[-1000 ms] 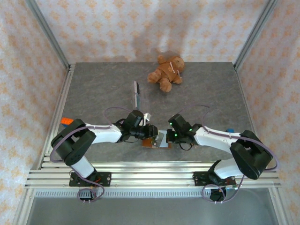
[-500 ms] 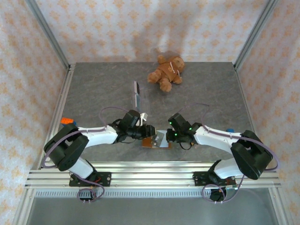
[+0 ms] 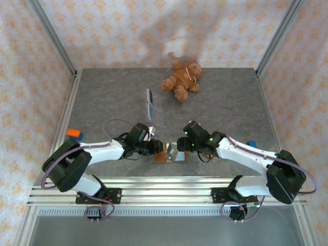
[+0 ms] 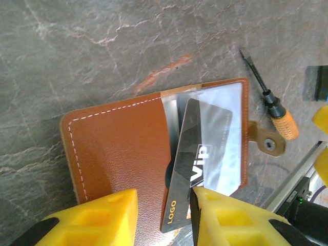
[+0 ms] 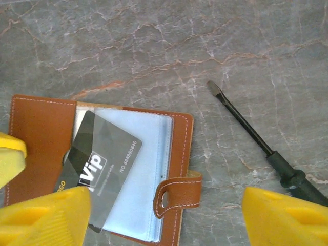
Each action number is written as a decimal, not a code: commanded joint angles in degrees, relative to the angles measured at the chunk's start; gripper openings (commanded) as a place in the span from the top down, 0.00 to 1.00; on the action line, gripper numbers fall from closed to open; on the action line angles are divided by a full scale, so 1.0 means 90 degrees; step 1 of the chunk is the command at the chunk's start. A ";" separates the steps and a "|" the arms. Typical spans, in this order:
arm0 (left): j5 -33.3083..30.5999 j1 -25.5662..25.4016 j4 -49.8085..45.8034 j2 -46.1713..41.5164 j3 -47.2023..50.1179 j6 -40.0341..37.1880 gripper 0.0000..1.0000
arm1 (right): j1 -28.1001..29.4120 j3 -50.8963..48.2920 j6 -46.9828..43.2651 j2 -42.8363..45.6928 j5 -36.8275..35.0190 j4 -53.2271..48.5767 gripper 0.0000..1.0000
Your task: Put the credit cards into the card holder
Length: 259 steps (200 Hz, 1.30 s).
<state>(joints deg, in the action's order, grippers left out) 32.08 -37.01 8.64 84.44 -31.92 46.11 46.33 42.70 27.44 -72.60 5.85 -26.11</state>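
Right wrist, brown pale-lined card holder (image 5: pixel 36 148) open at table (image 3: pixel 230 102) 6 o'clock, dark VIP credit card (image 5: pixel 102 159) askew across it, right gripper (image 5: pixel 166 205) wide apart, left gripper (image 4: pixel 165 205) astride card, grip unclear, top external adds teddy bear (image 3: pixel 182 77) at 12 o'clock

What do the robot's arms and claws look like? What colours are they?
The left arm and right arm are white tubes joined by chunky black joints, with thin purple cables looping beside them. Tiny green lights glow on the right one. The left claw and right claw have blocky, bright yellow fingers.
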 commanded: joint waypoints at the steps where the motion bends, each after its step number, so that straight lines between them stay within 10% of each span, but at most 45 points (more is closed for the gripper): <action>1: -0.0104 0.0021 0.0122 0.0238 0.0115 -0.0105 0.69 | 0.0305 0.0246 0.0434 -0.0215 -0.0465 -0.0054 0.10; 164: -0.0174 0.0059 0.0081 0.0426 0.0223 -0.0081 0.78 | 0.1469 0.0905 0.0410 -0.1694 -0.1495 -0.0374 0.08; 259: 0.0245 0.0080 0.0443 0.0910 0.0179 -0.0066 0.78 | 0.1457 0.0465 -0.5162 -0.0132 -0.0610 -0.0100 0.07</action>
<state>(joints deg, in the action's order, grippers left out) 33.98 -36.69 13.93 89.65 -30.61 46.00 59.22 49.04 0.36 -77.56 -4.62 -28.51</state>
